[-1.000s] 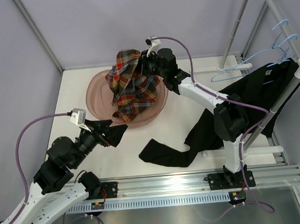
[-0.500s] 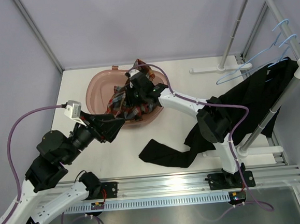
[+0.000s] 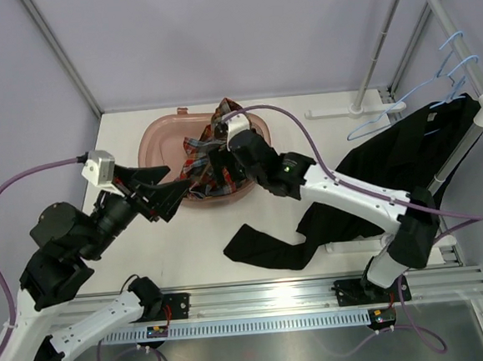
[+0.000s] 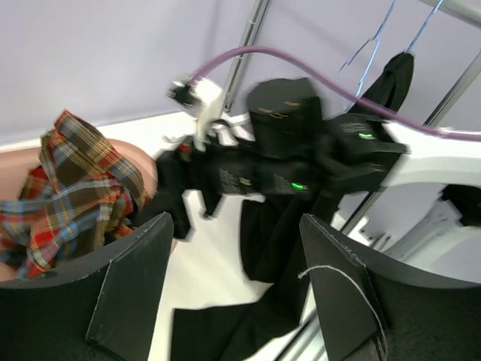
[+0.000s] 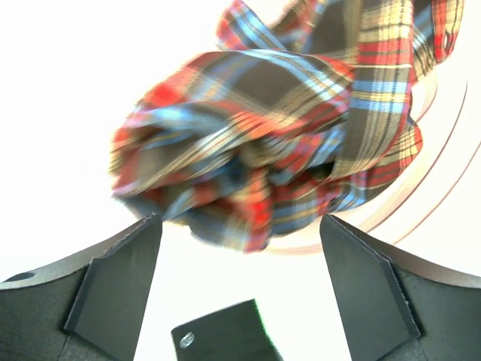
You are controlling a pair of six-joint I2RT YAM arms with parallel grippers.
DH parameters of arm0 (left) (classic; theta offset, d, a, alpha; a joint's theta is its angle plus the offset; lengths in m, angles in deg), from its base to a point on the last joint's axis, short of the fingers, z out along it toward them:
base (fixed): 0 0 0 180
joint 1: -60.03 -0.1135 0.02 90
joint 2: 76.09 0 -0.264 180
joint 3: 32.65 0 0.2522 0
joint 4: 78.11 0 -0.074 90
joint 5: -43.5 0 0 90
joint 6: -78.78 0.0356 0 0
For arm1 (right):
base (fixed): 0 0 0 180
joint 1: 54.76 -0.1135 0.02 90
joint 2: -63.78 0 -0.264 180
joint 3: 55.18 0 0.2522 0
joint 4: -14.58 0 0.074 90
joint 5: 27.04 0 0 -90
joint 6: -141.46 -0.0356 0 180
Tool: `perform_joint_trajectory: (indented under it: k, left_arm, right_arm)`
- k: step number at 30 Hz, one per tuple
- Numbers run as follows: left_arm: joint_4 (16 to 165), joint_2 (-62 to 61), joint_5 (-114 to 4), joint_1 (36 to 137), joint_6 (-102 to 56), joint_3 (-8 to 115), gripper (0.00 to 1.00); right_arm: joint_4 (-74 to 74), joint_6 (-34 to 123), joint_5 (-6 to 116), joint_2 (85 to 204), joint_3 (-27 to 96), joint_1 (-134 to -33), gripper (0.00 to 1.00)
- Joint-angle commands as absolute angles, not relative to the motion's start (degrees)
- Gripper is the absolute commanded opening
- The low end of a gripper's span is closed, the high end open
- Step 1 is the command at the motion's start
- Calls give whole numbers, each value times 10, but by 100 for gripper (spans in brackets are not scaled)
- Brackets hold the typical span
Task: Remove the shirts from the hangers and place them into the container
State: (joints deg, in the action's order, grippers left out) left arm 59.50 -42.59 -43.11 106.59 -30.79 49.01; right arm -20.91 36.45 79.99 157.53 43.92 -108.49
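The plaid shirt (image 3: pixel 197 163) lies bunched in the pinkish container (image 3: pixel 159 138) at the back of the table. My right gripper (image 3: pixel 217 170) hovers just over it, open; in the right wrist view the plaid shirt (image 5: pixel 285 143) sits beyond the gripper (image 5: pixel 240 248), which holds nothing, with the container rim (image 5: pixel 443 180) to the right. The left gripper (image 3: pixel 172 196) stands open at the container's near edge and holds nothing (image 4: pixel 237 256). The black shirt (image 3: pixel 382 165) hangs from the rack, one sleeve (image 3: pixel 264 250) on the table. Light-blue hangers (image 3: pixel 376 118) hang at the right.
White rack poles (image 3: pixel 381 44) rise at the back right, with the rack foot (image 3: pixel 336 110) on the table. The right arm (image 4: pixel 301 150) crosses the left wrist view, with the black shirt (image 4: pixel 270 248) below it. A metal rail (image 3: pixel 276 295) runs along the near edge.
The right gripper came down with the plaid shirt into the container and opened, letting it go. The left arm rose by the container's near edge.
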Motion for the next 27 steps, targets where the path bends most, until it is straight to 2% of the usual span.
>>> perform_joint_trajectory:
  k: [1, 5, 6, 8, 9, 15, 19, 24, 27]
  left_arm:
    - [611, -369, -459, 1068, -237, 534, 74]
    - [630, -293, -504, 1068, -196, 588, 74]
    - [637, -273, -522, 1068, -191, 612, 74]
    - [660, -210, -576, 1069, -191, 635, 73]
    - [665, -187, -591, 1068, -194, 649, 70]
    - [724, -46, -620, 1107, -204, 722, 62]
    - [725, 37, -588, 1163, -193, 785, 48]
    - [681, 131, -501, 1250, -130, 895, 52]
    - [668, 155, -475, 1273, -117, 930, 58]
  right_arm:
    - [-247, 357, 860, 1543, 383, -1148, 95]
    - [-262, 299, 898, 1486, 290, -1207, 87]
    - [-256, 267, 896, 1476, 265, -1216, 65]
    - [-225, 235, 884, 1449, 186, -1240, 28]
    - [-213, 210, 877, 1446, 163, -1245, 0]
    - [-165, 148, 870, 1448, 59, -1265, 0]
    - [-141, 140, 861, 1465, 40, -1267, 0]
    - [-105, 123, 841, 1475, 11, -1274, 0]
    - [-89, 115, 832, 1477, -1, -1278, 0]
